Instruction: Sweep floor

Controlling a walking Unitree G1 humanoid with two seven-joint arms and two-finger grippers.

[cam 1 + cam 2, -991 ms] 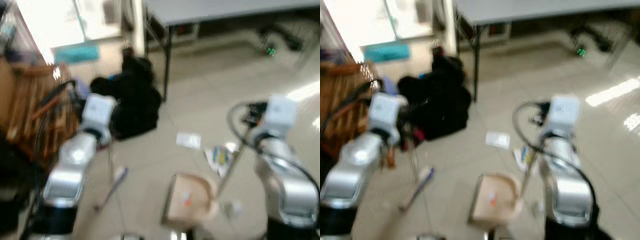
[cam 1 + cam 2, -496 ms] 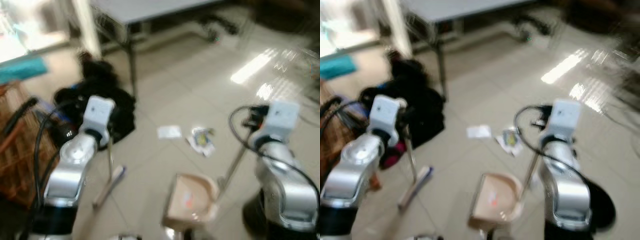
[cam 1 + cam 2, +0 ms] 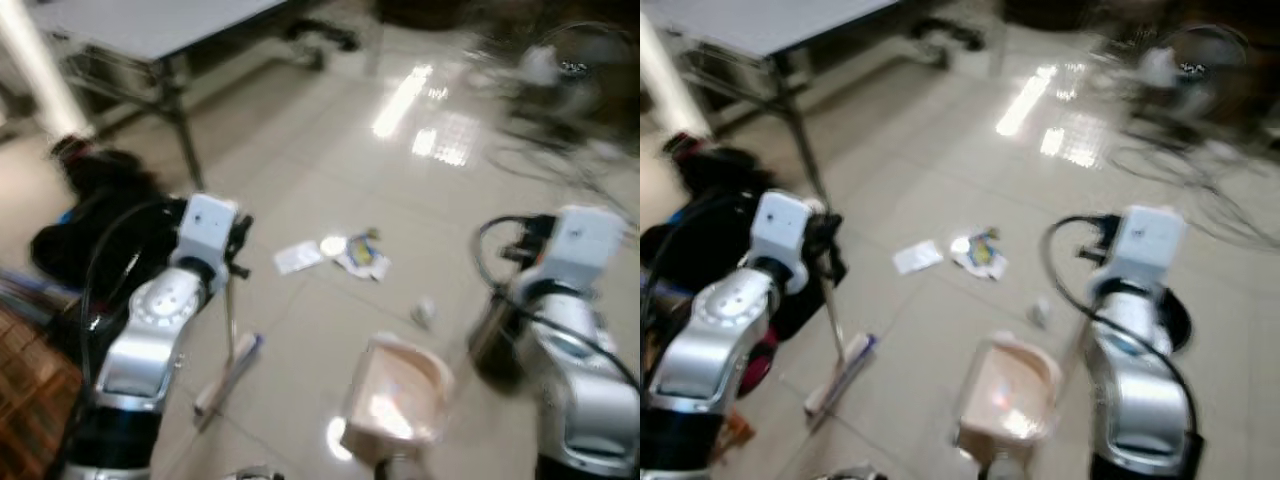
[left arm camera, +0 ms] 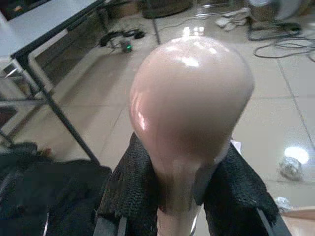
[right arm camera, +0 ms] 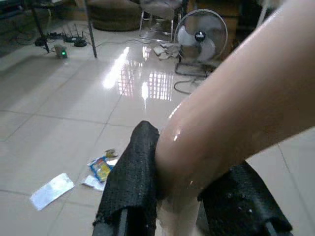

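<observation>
On pale glossy tile floor (image 3: 330, 190): scattered paper litter (image 3: 352, 250) ahead of pink plastic dustpan (image 3: 395, 395). Left gripper (image 4: 170, 196) clamps pink-handled broom (image 3: 228, 340); right gripper (image 5: 182, 196) clamps dustpan handle. Advice: seat pan lip flat, sweep short strokes toward it.

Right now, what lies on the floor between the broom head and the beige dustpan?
In the left eye view, only bare glossy tile separates the flat pale broom head from the beige plastic dustpan; the scraps of litter lie farther ahead.
</observation>
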